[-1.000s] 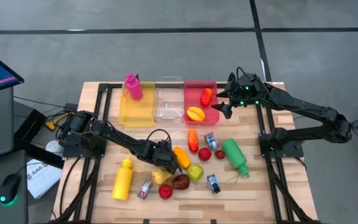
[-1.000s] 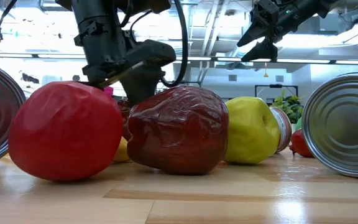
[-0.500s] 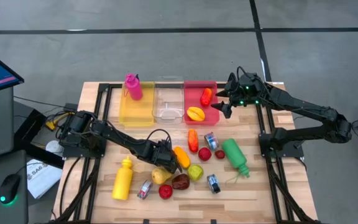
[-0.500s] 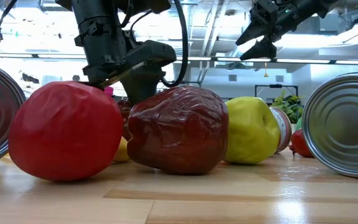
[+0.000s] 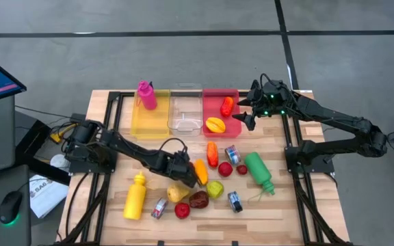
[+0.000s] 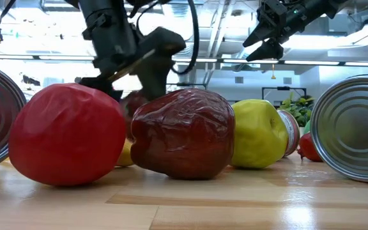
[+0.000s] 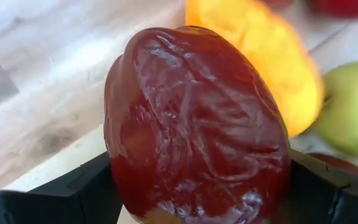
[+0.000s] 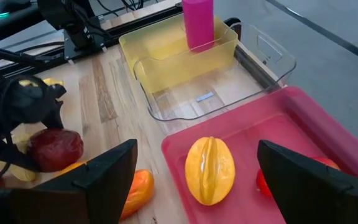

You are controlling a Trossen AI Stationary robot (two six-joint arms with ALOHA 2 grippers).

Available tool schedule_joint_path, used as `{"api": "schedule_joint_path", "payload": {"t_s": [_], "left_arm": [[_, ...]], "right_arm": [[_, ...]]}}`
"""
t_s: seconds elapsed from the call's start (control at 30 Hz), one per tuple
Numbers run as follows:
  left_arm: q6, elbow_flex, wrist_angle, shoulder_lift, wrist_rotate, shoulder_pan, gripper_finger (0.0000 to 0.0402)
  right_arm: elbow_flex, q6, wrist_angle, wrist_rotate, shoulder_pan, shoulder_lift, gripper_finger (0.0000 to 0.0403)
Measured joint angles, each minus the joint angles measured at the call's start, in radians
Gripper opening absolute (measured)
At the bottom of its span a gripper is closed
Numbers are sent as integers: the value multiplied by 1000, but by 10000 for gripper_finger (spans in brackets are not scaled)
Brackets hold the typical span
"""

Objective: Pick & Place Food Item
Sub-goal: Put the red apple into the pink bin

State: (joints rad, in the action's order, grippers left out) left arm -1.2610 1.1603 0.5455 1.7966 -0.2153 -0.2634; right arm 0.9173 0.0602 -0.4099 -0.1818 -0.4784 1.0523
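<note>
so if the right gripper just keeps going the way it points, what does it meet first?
Most likely the red bin. The open right gripper hangs above it, aimed down toward the yellow fruit lying inside. Depth is unclear, so it could land on that fruit or on the bin floor beside it.

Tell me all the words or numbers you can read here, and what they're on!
None can be read.
White paper beside the table: its print is too small to read.
Small cans: their labels are too small to read.
Clear bin: its little sticker is too blurred to read.
</note>
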Motion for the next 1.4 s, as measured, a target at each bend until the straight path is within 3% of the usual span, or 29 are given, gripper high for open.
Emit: {"api": "schedule_joint_path", "payload": {"t_s": [0.17,0.33,0.63,0.73,0.97,1.4], "left_arm": [[8,0,-5,-70,-43,34,324],[113,0,-61,-150,-149,77,323],[483,0,-376,-209,-326,204,323],[598,1,-516,-197,-318,255,323],[755,0,-606,-193,-310,364,324],[807,-49,-742,-176,-119,528,324]], "right_arm": [[0,0,0,0,-1,0,326],[0,-1,0,0,-1,0,326],[0,-16,32,4,-3,0,326],[0,-16,50,48,-3,0,326],[0,-16,53,139,-15,0,326],[-15,26,84,168,-48,2,326]]}}
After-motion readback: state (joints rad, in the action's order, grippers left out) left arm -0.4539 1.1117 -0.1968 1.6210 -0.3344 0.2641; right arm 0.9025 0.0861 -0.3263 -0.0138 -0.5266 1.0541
